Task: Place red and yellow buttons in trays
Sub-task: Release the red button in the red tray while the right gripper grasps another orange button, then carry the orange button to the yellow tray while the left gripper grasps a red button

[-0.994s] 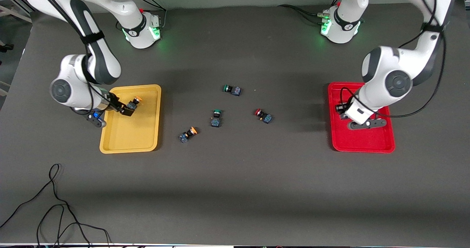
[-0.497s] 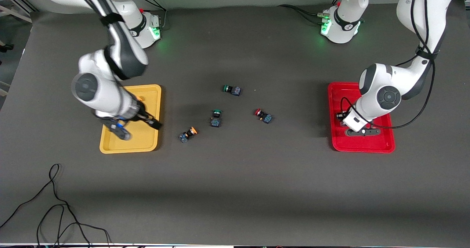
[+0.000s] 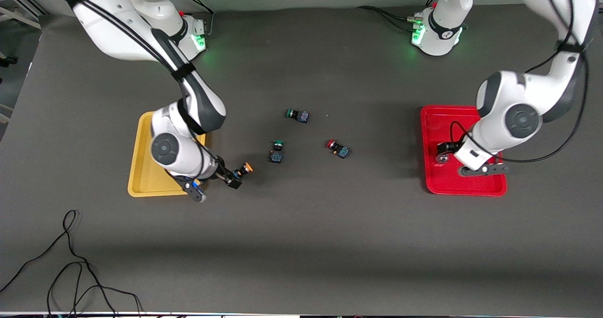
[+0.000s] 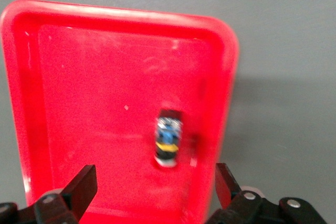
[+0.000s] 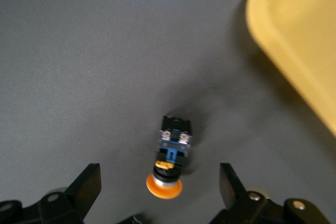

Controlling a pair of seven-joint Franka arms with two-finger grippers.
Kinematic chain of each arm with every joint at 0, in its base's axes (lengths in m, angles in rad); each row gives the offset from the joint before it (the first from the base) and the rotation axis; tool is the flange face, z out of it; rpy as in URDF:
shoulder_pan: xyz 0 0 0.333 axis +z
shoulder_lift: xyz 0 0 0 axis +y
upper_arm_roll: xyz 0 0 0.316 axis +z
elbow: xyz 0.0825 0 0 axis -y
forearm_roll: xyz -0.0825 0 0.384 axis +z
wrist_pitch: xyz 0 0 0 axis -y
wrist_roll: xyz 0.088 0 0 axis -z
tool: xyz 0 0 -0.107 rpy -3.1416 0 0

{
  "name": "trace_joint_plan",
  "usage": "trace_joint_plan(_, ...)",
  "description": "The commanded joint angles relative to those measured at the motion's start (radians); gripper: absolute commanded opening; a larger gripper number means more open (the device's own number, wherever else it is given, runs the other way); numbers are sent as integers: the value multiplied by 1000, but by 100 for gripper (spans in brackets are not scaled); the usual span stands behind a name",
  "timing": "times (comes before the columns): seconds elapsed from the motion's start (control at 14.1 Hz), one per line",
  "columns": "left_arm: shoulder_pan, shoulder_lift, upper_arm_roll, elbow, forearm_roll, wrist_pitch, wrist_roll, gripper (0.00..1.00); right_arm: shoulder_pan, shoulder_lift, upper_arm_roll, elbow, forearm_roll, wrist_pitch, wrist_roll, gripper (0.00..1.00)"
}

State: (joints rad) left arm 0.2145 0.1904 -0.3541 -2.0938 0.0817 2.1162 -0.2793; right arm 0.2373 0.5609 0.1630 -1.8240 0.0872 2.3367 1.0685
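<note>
While both arms reach over the dark grey table (image 3: pixel 330 242), the items stand as follows.

Right gripper (image 3: pixel 225 177): low over the table just beside the shallow yellow plastic tray (image 3: pixel 141 176), on that tray's side toward the table's middle. Fingers (image 5: pixel 84 187) spread wide apart, holding nothing.

Orange-yellow-capped push-button switch with black body and blue base (image 5: pixel 171 156): lying on its side on the table, in the gap between the right gripper's spread fingers, touching neither as far as the right wrist view shows; outside the yellow tray, near its corner.

Left gripper (image 3: pixel 464 160): over the shallow red plastic tray (image 3: pixel 435 181), at the left arm's end of the table. Fingers (image 4: pixel 81 187) wide apart, empty.

Small black-and-blue switch in the red tray (image 4: pixel 168 142): lying on the tray floor, close to one long rim; cap colour cannot be told.

Red-capped switch (image 3: pixel 338 149): on the table near the middle, between the two trays, outside both.

Green-capped switch, first (image 3: pixel 297 115): on the table, farther from the front camera than the red-capped one.

Green-capped switch, second (image 3: pixel 277 151): on the table, between the orange-yellow-capped switch and the red-capped one.

Black cable (image 3: pixel 66 261): looped at the table's edge nearest the front camera, toward the right arm's end.
</note>
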Motion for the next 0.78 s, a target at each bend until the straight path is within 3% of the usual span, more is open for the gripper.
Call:
trace_joint_plan(0.0,-58,-40,-22,78,-78,-96,-140,100,14,51,1,29,-12,45,41,100)
trace_joint_plan(0.43,-380,70,-28,202,-74,-39,-717,100,7,63,-8,-9,-79,56,41,97)
trace_joint_plan(0.5,-429,127,-28,253,-68,-32,-800,100,5,63,-8,-9,-90,58,41,84)
trace_joint_plan(0.71,-515,294,-26,368,-4,39,-1038,100,-4,63,-10,-8,-92,58,36,29)
